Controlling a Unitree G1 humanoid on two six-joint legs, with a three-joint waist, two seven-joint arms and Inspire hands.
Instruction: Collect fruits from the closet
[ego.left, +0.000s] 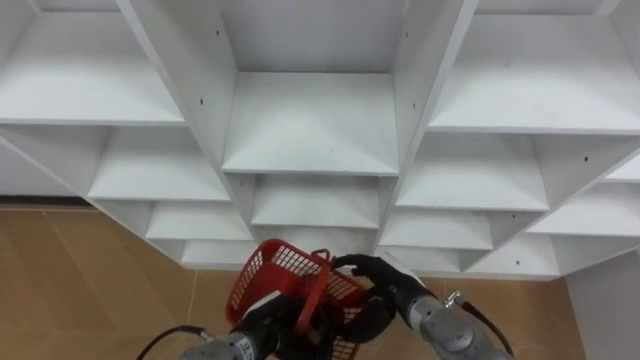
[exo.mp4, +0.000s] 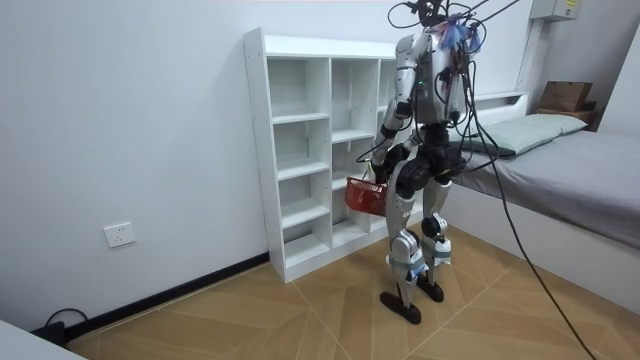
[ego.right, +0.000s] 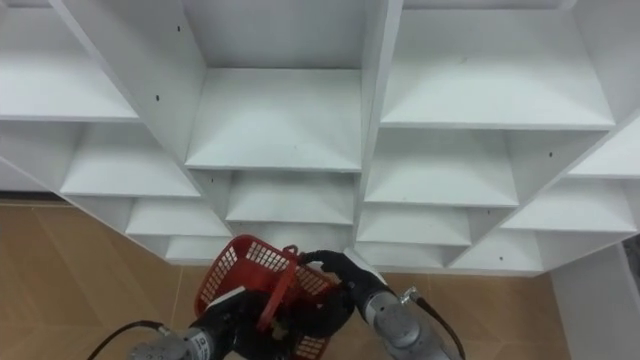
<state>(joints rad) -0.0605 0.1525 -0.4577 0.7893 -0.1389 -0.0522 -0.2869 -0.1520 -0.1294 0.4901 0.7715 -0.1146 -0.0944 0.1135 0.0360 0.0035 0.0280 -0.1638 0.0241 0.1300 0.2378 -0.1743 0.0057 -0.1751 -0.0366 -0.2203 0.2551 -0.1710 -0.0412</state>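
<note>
Facing the white closet (ego.left: 310, 130) square on, standing close on the wood floor (exo.mp4: 300, 310), a bed (exo.mp4: 570, 170) off to the room view's right. Shelf after shelf in sight — bare boards across every compartment the eye views take in, no fruit to be made out on any of them.

Down low at the waist, a red basket (ego.left: 275, 275) tipped toward the shelves, its red handle (ego.left: 318, 290) arched across the mouth. Inside of the basket not visible, so no telling whether fruit lies in it.

Right hand (ego.left: 375, 275) at the basket's rim, dark fingers curled over the edge, opening. Left hand (ego.left: 262, 322) tucked beneath the near side — fingers shut, holding the basket.

Could be a search under way, could be collecting finished with shelves cleared. Either way: keep the basket level, grip firm.
</note>
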